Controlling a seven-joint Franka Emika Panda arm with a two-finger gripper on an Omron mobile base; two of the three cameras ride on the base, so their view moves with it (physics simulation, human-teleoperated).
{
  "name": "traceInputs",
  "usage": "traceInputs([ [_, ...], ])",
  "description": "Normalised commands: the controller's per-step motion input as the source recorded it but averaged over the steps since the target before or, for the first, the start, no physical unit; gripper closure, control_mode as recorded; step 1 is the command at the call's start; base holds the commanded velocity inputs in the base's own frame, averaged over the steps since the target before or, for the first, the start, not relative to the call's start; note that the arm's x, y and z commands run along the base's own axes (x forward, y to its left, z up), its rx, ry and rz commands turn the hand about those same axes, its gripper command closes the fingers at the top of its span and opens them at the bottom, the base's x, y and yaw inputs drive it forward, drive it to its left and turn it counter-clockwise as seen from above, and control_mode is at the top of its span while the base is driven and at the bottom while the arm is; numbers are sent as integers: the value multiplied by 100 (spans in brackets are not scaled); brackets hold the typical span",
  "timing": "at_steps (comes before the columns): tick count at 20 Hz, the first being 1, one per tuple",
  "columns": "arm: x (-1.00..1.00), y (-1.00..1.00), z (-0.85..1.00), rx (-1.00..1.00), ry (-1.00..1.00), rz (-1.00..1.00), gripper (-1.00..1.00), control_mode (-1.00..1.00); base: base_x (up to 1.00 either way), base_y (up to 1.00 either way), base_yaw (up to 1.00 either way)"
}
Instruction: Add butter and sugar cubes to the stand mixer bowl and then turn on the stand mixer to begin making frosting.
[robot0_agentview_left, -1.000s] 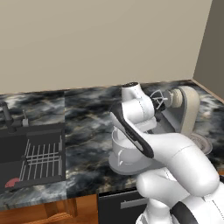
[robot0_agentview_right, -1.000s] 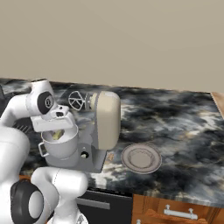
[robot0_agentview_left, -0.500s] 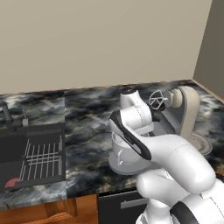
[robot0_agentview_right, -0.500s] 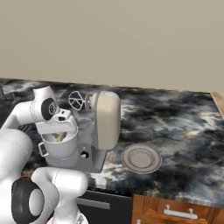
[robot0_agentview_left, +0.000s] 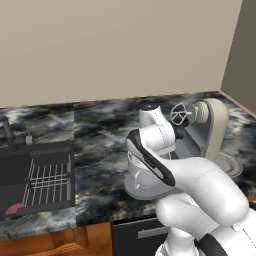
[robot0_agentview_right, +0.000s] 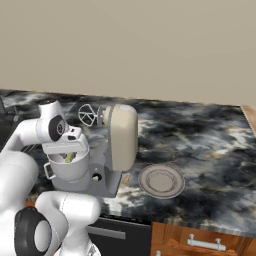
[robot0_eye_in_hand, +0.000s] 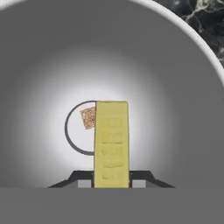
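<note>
The hand view is taken straight down into the light grey metal stand mixer bowl (robot0_eye_in_hand: 43, 87), where the gripper (robot0_eye_in_hand: 111, 183) is closed on the pale-yellow stick of butter (robot0_eye_in_hand: 111, 144), and a tiny tan sugar cube (robot0_eye_in_hand: 88, 117) is seen lying on the bowl's floor just beside the butter's upper left edge. In the right base view the bowl (robot0_agentview_right: 67, 170) is seated on the dark grey base of the beige-headed stand mixer (robot0_agentview_right: 122, 137), whose wire whisk (robot0_agentview_right: 86, 114) is raised above it, while a flat round grey plate (robot0_agentview_right: 161, 181) is set on the black marbled counter (robot0_agentview_right: 200, 145) to the mixer's right. No brand, label or writing can be read on any of these things.
</note>
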Motion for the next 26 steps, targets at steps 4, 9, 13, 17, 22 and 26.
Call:
traceInputs([
  [4,0,0,-28,0,-1,0,-100,-100,0,0,0],
  [9,0,0,-8,0,0,0,-100,-100,0,0,0],
  [13,-6,0,16,0,0,0,-100,-100,0,0,0],
  [17,-30,0,59,0,0,0,-100,-100,0,0,0],
  [22,-41,0,55,0,0,0,-100,-100,0,0,0],
  [26,-61,0,42,0,0,0,-100,-100,0,0,0],
])
